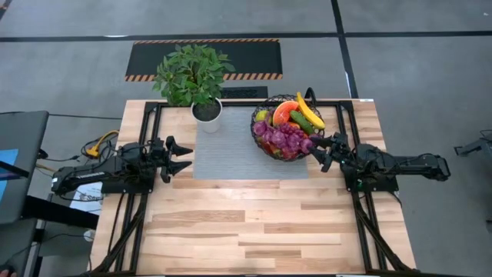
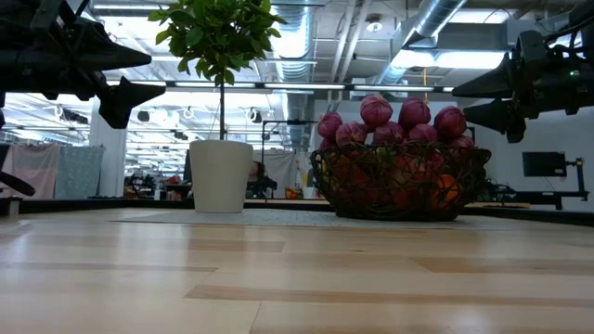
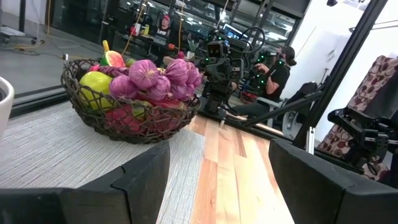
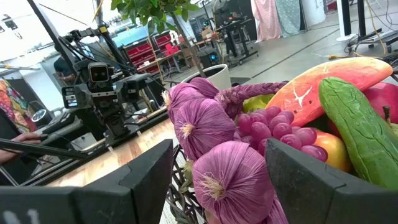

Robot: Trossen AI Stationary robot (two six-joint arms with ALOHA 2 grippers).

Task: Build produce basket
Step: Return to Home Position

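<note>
The dark wire basket [image 1: 265, 146] stands on the grey mat [image 1: 231, 158] at the table's far right, heaped with produce: purple pieces [image 1: 286, 138], a yellow banana [image 1: 314, 112], a green cucumber [image 1: 301, 121], an orange slice [image 1: 284, 112]. It also shows in the low view [image 2: 399, 181] and the left wrist view [image 3: 127, 118]. My right gripper [image 1: 323, 150] is open and empty just right of the basket, above the table. My left gripper [image 1: 183, 156] is open and empty at the mat's left edge, above the table.
A leafy plant in a white pot [image 1: 206, 111] stands at the mat's far left corner, left of the basket. The bare wooden table [image 1: 254, 223] stretches toward the near edge. A person [image 3: 273, 71] sits in the room beyond the table.
</note>
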